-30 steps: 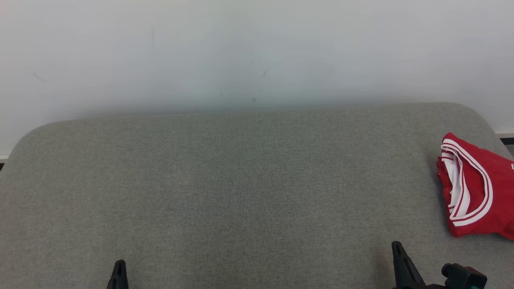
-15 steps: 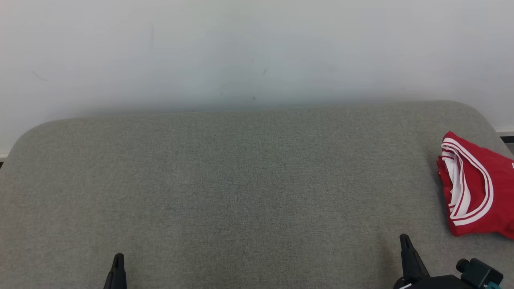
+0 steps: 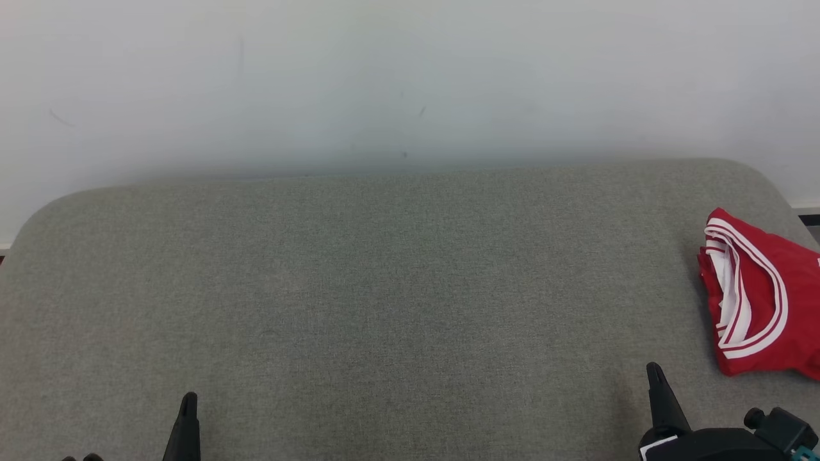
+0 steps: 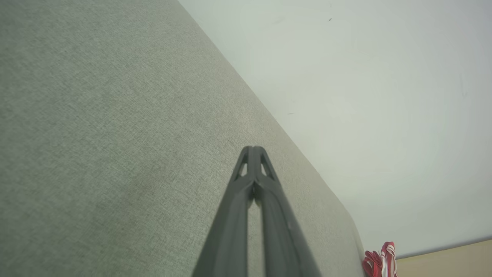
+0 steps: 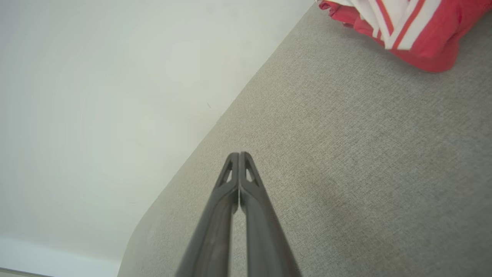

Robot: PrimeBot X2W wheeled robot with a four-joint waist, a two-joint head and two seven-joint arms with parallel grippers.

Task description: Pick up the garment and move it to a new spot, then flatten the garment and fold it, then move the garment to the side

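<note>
A folded red garment with white striped trim (image 3: 762, 301) lies at the right edge of the grey fabric-covered surface (image 3: 384, 288). The left gripper (image 3: 188, 400) and right gripper (image 3: 653, 372) show at the near edge, well apart, both with jaws pressed together on nothing. The right one is near the garment, not touching it.

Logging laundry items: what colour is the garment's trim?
White stripes on the red garment, clearest in the head view.

Red cloth garment (image 3: 762, 301) with white striped trim, coarse matt grey woven-fabric surface (image 3: 384, 288), smooth matt wall (image 3: 384, 77)
</note>
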